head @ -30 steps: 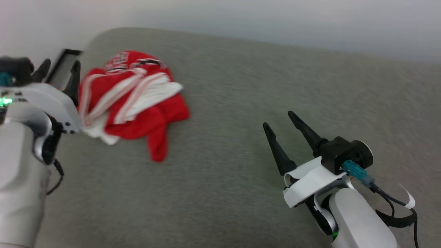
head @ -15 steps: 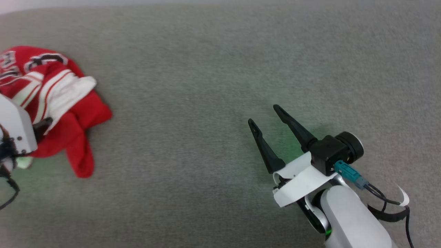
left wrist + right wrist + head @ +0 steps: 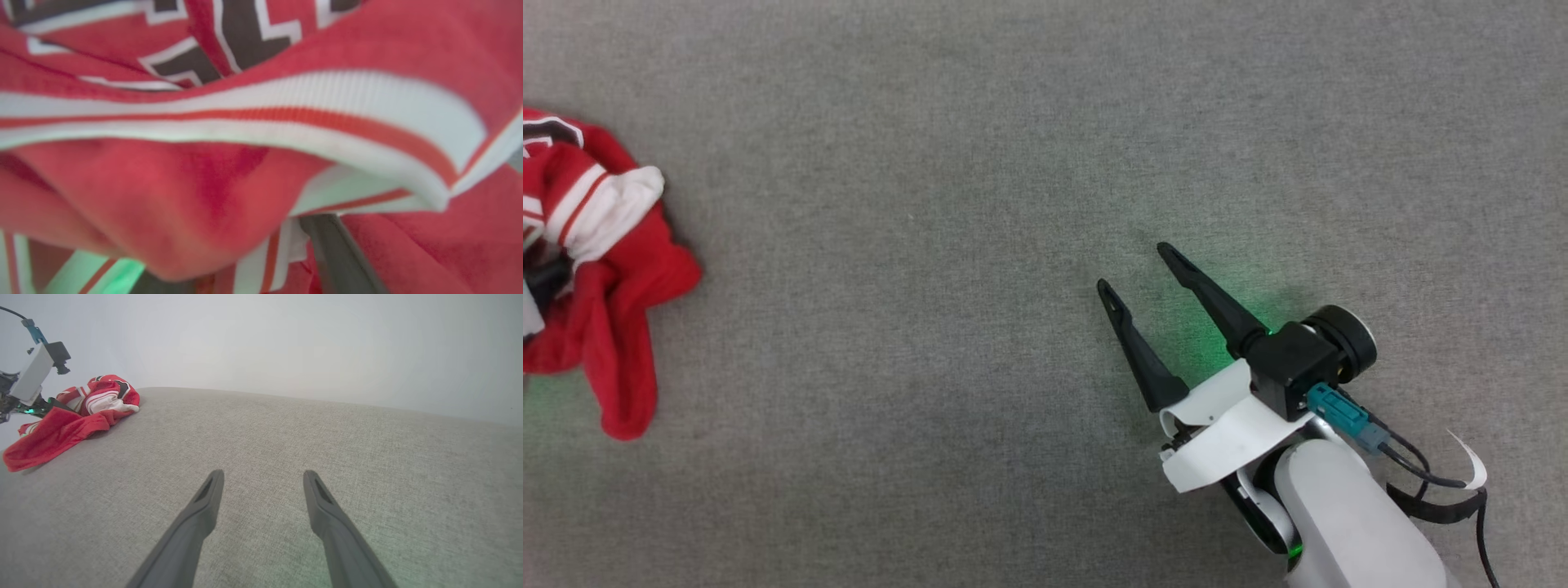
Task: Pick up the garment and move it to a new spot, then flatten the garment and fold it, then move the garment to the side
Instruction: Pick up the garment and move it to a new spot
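The garment (image 3: pixel 613 269), a crumpled red jersey with white panels and striped trim, lies in a heap at the far left of the grey surface. It also lies at the left in the right wrist view (image 3: pixel 77 412). My left gripper (image 3: pixel 48 405) is pushed into the heap from its left side. In the left wrist view red cloth and a white-and-red stripe (image 3: pixel 261 114) bulge over the fingers, with one dark finger (image 3: pixel 337 253) showing beneath. Whether the jaws have closed on cloth is hidden. My right gripper (image 3: pixel 1135 265) hovers open and empty at the lower right, far from the garment.
The grey fabric surface (image 3: pixel 947 245) stretches wide between the garment and my right gripper. Its far edge meets a pale wall (image 3: pixel 286 343) in the right wrist view.
The head camera has swung, so the garment now sits at the picture's left edge. My left gripper has gone down into the heap. The right gripper stays open.
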You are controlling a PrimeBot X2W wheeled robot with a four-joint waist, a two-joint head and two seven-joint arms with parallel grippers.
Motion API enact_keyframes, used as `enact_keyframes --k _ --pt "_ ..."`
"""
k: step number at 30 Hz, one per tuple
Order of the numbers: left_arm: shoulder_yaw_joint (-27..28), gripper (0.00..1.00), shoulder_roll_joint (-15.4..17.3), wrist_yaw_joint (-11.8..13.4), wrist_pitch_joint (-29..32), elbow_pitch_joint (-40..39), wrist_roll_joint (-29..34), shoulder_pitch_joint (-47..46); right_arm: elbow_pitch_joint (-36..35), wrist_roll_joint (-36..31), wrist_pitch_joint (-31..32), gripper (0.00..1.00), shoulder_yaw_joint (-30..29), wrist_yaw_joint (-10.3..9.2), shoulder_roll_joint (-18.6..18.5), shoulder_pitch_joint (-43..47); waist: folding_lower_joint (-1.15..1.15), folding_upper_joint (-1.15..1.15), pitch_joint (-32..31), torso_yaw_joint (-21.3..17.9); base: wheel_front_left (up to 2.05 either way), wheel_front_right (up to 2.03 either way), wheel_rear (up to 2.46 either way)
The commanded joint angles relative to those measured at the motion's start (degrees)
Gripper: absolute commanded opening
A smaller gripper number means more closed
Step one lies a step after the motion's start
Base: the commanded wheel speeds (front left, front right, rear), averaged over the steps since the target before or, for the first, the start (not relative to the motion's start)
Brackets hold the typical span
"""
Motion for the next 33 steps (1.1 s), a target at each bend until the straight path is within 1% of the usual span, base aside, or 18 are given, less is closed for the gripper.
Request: enact_keyframes --k 1,4,7,10,13,16,17,21,25,28,31,33 --pt "-3.9 0.00 -6.8 -0.4 0.7 0.3 -1.2 4.1 -0.1 0.1 0.0 1.00 -0.1 -0.02 -0.2 -0.9 0.00 0.00 -1.2 0.6 0.00 0.00 0.00" --pt "-3.8 0.00 -5.6 -0.3 -1.5 0.0 -2.1 3.3 0.3 0.5 0.0 1.00 -0.3 -0.02 -0.3 -0.6 0.00 0.00 -2.7 1.2 0.00 0.00 0.00" --pt "-3.6 0.00 -4.3 -0.3 -6.9 1.0 -1.4 1.0 0.8 1.1 0.0 1.00 -1.0 -0.02 -0.2 0.5 0.00 0.00 -5.5 2.3 0.00 0.00 0.00" --pt "-3.8 0.00 -4.9 -0.3 -10.3 0.7 -2.8 -0.6 1.4 2.2 0.0 1.00 -2.6 -0.02 -0.2 2.3 0.00 0.00 -9.3 3.5 0.00 0.00 0.00" --pt "-4.0 0.00 -3.8 -0.2 -12.9 -1.1 -3.9 -2.2 1.4 3.2 0.0 1.00 -4.6 -0.02 0.1 3.8 0.00 0.00 -12.6 4.2 0.00 0.00 0.00" --pt "-4.8 0.00 -5.0 -0.2 -14.7 -6.4 -6.3 -2.8 0.9 3.5 0.0 1.00 -6.6 -0.02 0.2 5.2 0.00 0.00 -14.9 4.2 0.00 0.00 0.00" --pt "-5.0 0.00 -5.5 -0.2 -14.7 -8.5 -7.5 -2.9 0.9 3.7 0.0 1.00 -7.3 -0.02 0.3 5.8 0.00 0.00 -15.7 4.2 0.00 0.00 0.00" --pt "-6.9 0.00 -5.5 -0.2 -13.1 -18.1 -10.6 -3.6 0.0 4.1 0.0 1.00 -9.8 -0.02 0.5 7.4 0.00 0.00 -17.4 3.2 0.00 0.00 0.00" --pt "-9.7 0.00 -6.7 -0.2 -11.1 -27.2 -12.2 -3.6 -1.0 4.3 0.0 1.00 -12.0 -0.02 0.6 8.8 0.00 0.00 -17.4 1.0 0.00 0.00 0.00" --pt "-11.2 0.00 -7.7 -0.2 -9.1 -33.3 -13.0 -4.9 -2.3 4.6 0.0 1.00 -13.8 -0.02 0.7 9.1 0.00 0.00 -16.4 -1.4 0.00 0.00 0.00" --pt "-12.5 0.00 -10.4 -0.2 -7.2 -37.6 -14.4 -6.4 -3.6 5.6 0.0 1.00 -15.6 -0.02 0.7 9.6 0.00 0.00 -15.1 -4.0 0.00 0.00 0.00" --pt "-13.2 0.00 -12.2 -0.2 -6.1 -39.0 -14.9 -7.8 -4.6 6.6 0.0 1.00 -16.6 -0.02 0.7 9.6 0.00 0.00 -14.0 -5.9 0.00 0.00 0.00"
